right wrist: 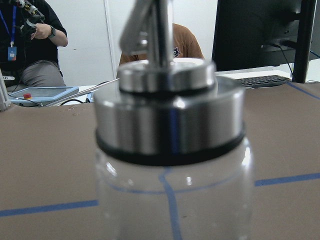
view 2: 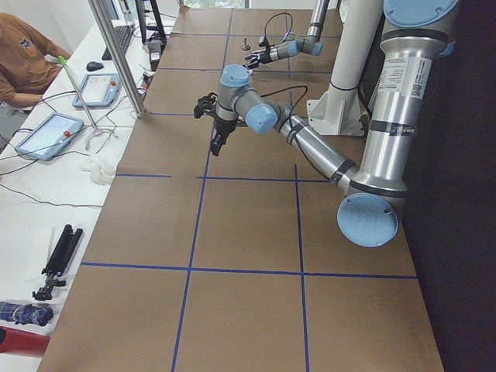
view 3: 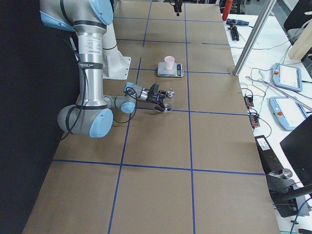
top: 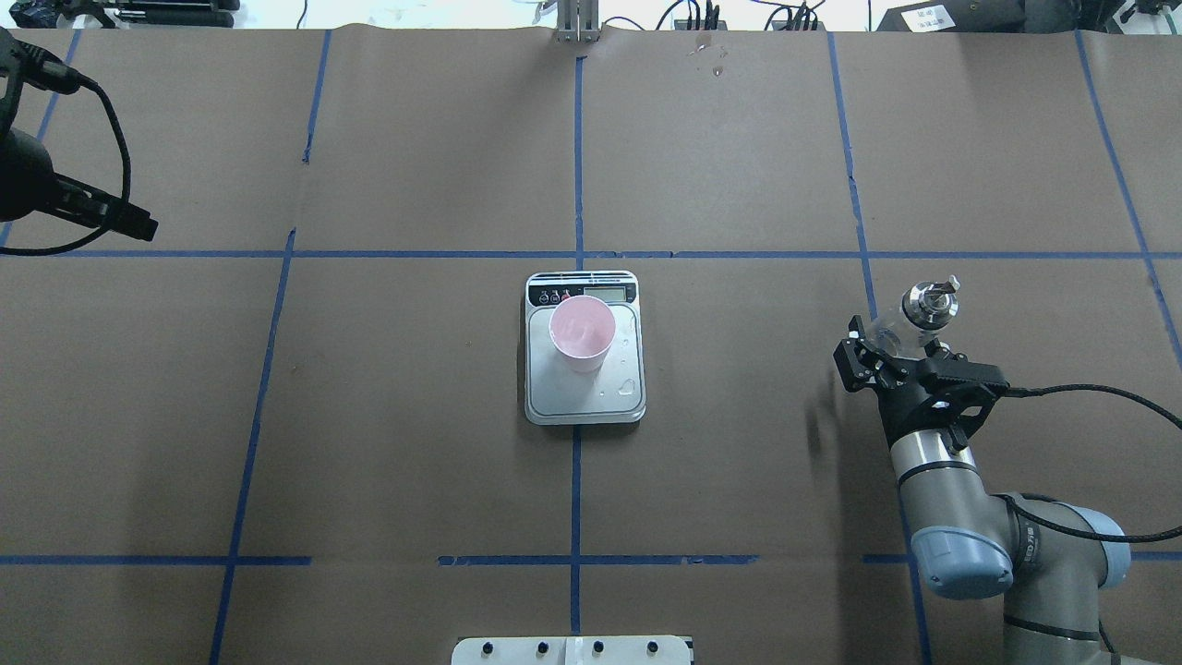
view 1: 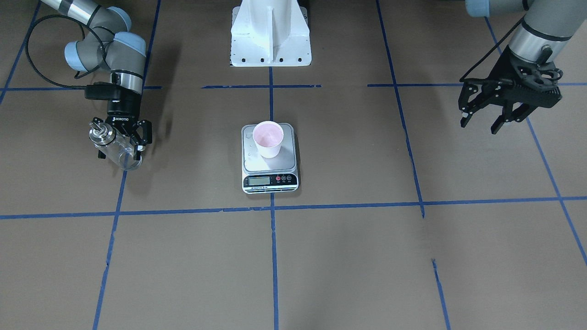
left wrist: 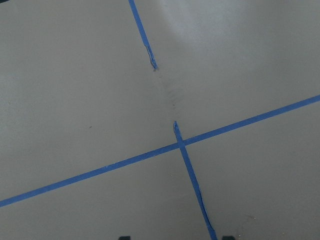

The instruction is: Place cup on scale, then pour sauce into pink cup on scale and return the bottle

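The pink cup (view 1: 268, 139) stands upright on the silver platform of the scale (view 1: 270, 181) at the table's middle; both also show in the overhead view, the cup (top: 582, 331) and the scale (top: 584, 406). My right gripper (view 1: 121, 145) is open around the clear glass bottle (view 1: 113, 147), upright and low over the table, far to the scale's side. The bottle's metal collar and spout fill the right wrist view (right wrist: 170, 135). I cannot see sauce in the glass. My left gripper (view 1: 479, 126) is open, empty and raised at the opposite side.
The white robot base (view 1: 270, 36) stands behind the scale. A few water drops (top: 628, 386) lie on the table near its far edge. Blue tape lines (view 1: 275, 206) divide the brown table. Operators sit beyond the table's far edge (right wrist: 30, 45).
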You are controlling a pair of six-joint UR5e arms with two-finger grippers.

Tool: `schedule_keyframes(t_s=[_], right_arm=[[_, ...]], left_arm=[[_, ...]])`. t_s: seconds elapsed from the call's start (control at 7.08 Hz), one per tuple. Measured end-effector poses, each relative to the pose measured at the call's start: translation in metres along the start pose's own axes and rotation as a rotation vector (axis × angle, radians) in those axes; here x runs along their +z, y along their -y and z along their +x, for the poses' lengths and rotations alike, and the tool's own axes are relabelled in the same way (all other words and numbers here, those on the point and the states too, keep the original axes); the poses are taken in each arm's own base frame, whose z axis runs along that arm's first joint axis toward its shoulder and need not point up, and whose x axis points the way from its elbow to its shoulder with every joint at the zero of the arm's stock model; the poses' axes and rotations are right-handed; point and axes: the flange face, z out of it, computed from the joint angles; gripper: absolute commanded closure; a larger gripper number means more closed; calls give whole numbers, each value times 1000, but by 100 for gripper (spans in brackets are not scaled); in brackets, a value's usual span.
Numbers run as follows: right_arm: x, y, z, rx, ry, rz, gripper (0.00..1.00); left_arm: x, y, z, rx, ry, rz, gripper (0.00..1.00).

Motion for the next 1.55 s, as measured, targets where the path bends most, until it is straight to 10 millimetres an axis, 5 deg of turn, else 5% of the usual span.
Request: schedule_keyframes(t_s=[0.57, 0.85, 1.55], right_arm=[[-32, -23, 4, -34, 48, 26, 0], [-53, -27, 22, -27, 87, 12, 0], [-72, 5, 168, -60, 180, -148, 0]], left_arm=[[-1, 0, 0, 0, 0, 1, 31], [-2, -1, 0, 0, 0, 2, 31], [5, -7, -4, -6, -6, -29, 31]])
